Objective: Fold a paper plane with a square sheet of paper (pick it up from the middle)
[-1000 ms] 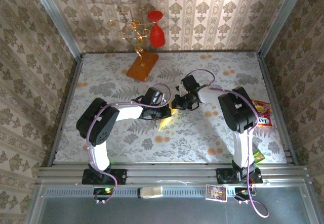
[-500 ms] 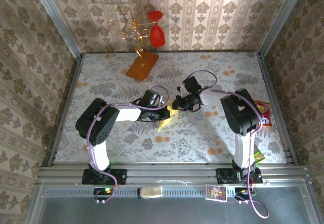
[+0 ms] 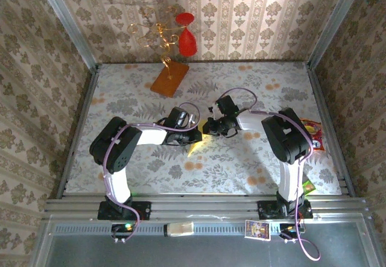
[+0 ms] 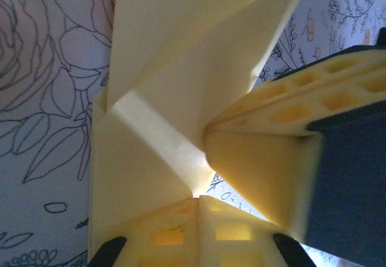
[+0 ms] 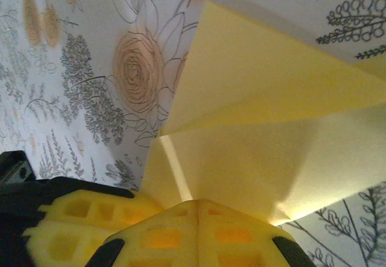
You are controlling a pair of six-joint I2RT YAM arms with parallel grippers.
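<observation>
The left claw (image 4: 197,197) is pressed together on the folded paper (image 4: 163,80), and the right claw (image 5: 194,204) pinches the same sheet just beside it, their tips almost meeting at an angle. From that shared pinch the paper's long axis runs away from the slab (image 3: 169,78), over the counter (image 3: 253,164). Both arms look equally near, so I judge the next crease depends on that axis.

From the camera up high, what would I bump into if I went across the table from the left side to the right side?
left arm's elbow → orange-brown slab → folded yellow paper → right arm's elbow → red snack packet
</observation>
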